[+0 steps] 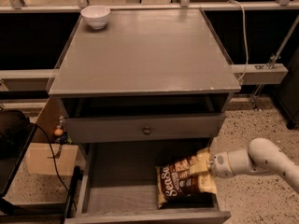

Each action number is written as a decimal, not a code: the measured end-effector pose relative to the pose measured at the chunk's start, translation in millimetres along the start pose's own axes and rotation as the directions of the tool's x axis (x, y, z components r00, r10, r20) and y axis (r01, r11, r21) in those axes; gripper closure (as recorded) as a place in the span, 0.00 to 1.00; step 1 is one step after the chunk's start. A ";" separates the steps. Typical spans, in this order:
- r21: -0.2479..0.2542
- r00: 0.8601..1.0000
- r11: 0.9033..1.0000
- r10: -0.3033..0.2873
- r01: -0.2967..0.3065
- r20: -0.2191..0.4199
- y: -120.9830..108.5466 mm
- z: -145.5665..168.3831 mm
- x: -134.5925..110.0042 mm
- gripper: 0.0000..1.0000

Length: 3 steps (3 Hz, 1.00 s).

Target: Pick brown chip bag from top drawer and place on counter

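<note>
Brown chip bag (180,182) (white script up) in open drawer (117,190), grey counter (140,55) above, gripper (206,169) at bag's end
</note>
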State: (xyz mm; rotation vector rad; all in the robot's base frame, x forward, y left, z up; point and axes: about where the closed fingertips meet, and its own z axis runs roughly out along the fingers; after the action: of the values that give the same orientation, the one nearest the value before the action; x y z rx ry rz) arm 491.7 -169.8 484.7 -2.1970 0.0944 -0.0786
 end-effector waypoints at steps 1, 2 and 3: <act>0.001 1.000 1.000 -0.005 0.005 -0.021 -12.1 -19.5 -7.2 1.00; 0.003 1.000 1.000 -0.011 0.011 -0.020 -26.3 -38.6 -11.4 1.00; -0.008 1.000 1.000 -0.025 0.025 -0.010 -48.3 -62.3 -14.2 1.00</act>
State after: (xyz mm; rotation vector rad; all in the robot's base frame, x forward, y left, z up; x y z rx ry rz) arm 473.8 -190.2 560.0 -2.2063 0.0728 -0.1039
